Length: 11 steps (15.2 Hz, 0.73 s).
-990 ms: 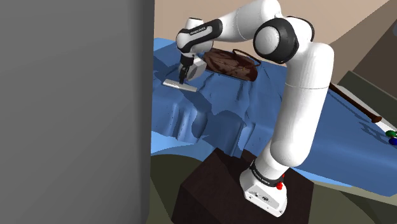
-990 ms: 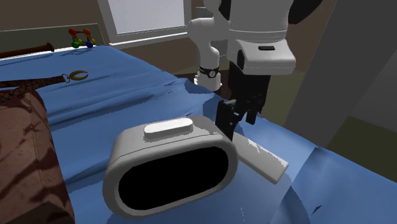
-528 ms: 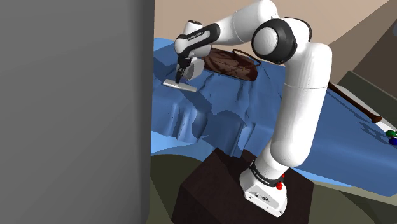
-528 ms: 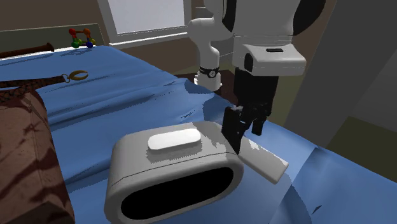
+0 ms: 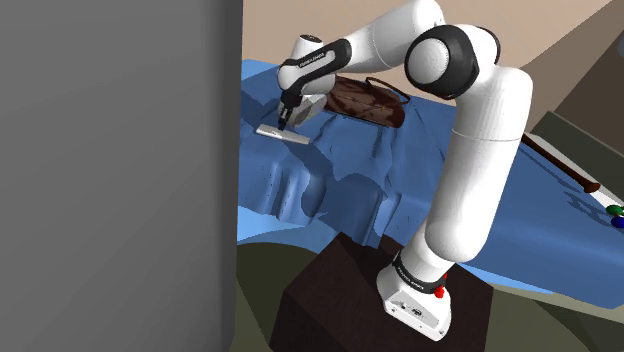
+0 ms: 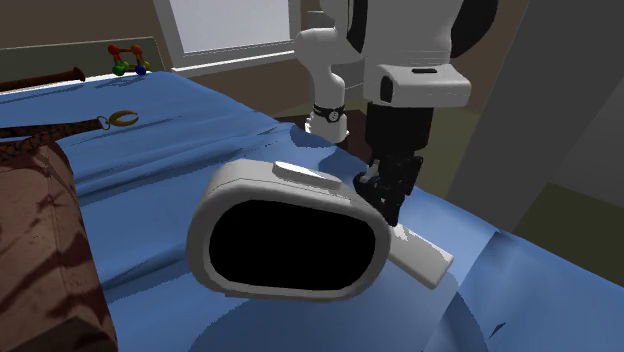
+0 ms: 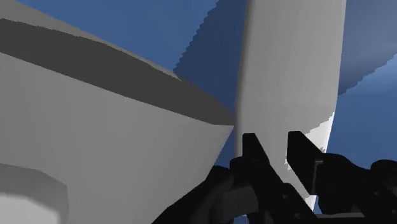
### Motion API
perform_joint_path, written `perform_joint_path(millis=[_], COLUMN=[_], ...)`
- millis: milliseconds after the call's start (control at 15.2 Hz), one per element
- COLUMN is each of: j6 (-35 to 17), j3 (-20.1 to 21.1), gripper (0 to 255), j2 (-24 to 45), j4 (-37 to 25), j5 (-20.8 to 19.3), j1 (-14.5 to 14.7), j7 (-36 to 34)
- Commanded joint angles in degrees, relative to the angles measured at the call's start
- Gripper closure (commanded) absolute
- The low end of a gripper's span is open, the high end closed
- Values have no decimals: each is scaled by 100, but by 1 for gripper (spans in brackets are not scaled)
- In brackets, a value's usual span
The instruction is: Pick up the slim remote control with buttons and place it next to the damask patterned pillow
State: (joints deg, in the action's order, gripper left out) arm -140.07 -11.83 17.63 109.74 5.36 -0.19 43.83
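One flat grey remote (image 6: 420,258) lies near the edge of the blue bed (image 6: 180,150), and the hand (image 6: 385,200) is right down on it, drawn narrow. Gripping or not, I cannot tell. Just beside it, a tilted grey case (image 6: 245,185) crowds in. The risk: a lift snags that case, or a thin hold lets the remote slide off the edge, well short of the brown pillow (image 6: 40,230).

Wrinkled blue cloth bedcover (image 6: 200,150), matt grey remote (image 6: 418,260), glossy white arm (image 5: 480,170)
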Motion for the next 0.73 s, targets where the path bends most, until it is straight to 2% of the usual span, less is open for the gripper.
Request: perform_joint_path(millis=[0, 198, 396, 462, 660], j6=[976, 1316, 1258, 1258, 2061], j3=[-38, -53, -29, -29, 15], gripper=[255, 255, 255, 0, 0], j2=[-36, 30, -23, -23, 731], j4=[235, -174, -268, -268, -1528], j5=[-28, -10, 4, 4, -50], j1=[-2, -68, -65, -65, -25], j7=[-40, 35, 80, 80, -129])
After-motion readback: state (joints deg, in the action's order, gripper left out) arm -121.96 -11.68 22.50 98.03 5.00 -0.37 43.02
